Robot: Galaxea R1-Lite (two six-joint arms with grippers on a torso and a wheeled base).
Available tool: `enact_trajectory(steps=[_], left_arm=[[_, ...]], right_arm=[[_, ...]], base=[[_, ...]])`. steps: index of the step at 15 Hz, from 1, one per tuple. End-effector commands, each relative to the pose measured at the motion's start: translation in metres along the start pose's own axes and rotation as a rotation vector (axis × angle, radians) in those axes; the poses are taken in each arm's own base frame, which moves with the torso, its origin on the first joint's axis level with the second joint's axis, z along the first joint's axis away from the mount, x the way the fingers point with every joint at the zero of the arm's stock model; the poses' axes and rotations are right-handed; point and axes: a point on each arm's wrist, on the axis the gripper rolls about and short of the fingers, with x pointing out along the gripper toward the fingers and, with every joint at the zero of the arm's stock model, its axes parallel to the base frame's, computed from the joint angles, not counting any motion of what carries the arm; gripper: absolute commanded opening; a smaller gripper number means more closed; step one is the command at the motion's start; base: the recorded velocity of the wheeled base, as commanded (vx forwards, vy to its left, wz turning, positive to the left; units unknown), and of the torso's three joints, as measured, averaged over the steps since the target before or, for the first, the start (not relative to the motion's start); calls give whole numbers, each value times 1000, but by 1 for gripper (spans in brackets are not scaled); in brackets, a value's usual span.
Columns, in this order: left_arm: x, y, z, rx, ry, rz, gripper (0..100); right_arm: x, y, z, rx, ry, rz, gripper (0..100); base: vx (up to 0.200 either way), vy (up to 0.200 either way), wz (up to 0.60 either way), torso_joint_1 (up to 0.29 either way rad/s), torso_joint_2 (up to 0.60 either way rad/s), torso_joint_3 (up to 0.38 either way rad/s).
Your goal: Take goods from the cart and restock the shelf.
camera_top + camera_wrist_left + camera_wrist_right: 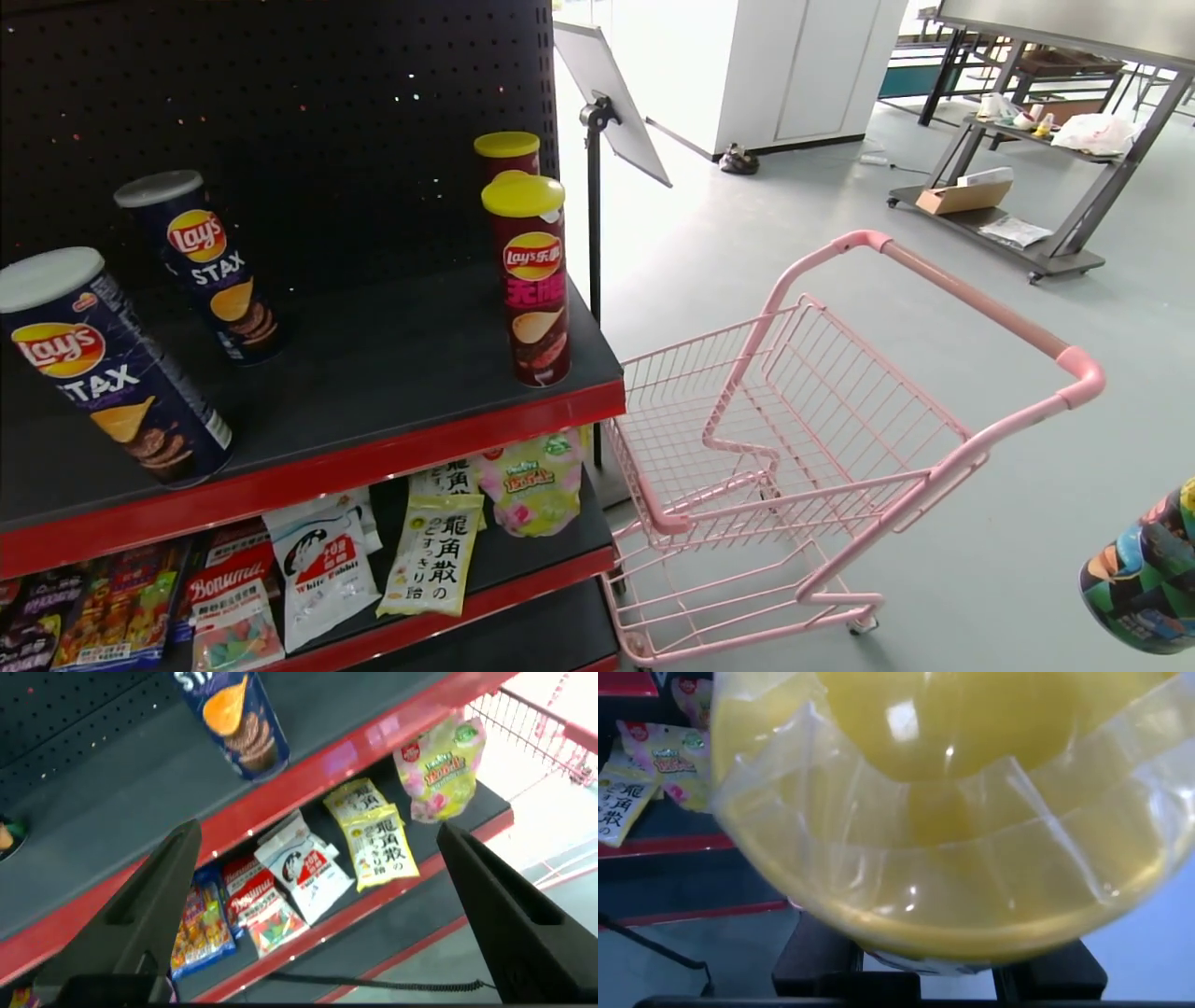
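Head view: pink cart (pixel 794 439) stands just right of the shelf (pixel 373 373). The top deck holds 4 chip cans (pixel 537 280) upright, 2 dark blue at left and 2 maroon at right, with open deck between them. The patterned can (pixel 1144 574) hangs at the robot's far right, beyond the cart and well apart from the shelf. Left wrist view: left gripper (pixel 322 905) spread wide and holding nothing, above the snack bags (pixel 308 873) on the lower deck. Right wrist view: right gripper (pixel 934 971) looks clamped on the patterned can. Its yellow lid (pixel 952 812) faces the camera, so the long axis runs toward the wrist. Judgement: the right arm carries it, and the gap lies leftward across the cart.
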Motion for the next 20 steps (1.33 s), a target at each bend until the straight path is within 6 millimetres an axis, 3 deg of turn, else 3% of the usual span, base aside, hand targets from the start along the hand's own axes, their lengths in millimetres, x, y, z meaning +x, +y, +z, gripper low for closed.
enact_trajectory(steps=[1, 10, 13, 20], left_arm=[[0, 0, 0, 1, -3, -5, 100], [-2, -1, -2, 1, -12, -3, 100], [-1, -1, -2, 1, -12, -3, 100], [-1, -1, -2, -1, -9, -4, 100]], right_arm=[[0, 0, 0, 0, 1, -2, 0], [1, 1, -6, -6, 15, -1, 0], [0, 2, -8, -5, 15, -1, 0], [-8, 4, -17, -4, -6, -2, 0]], base=[[0, 0, 0, 0, 0, 0], [0, 0, 600, 2, -1, 2], [0, 0, 0, 0, 0, 0], [0, 200, 0, 6, 2, 2]])
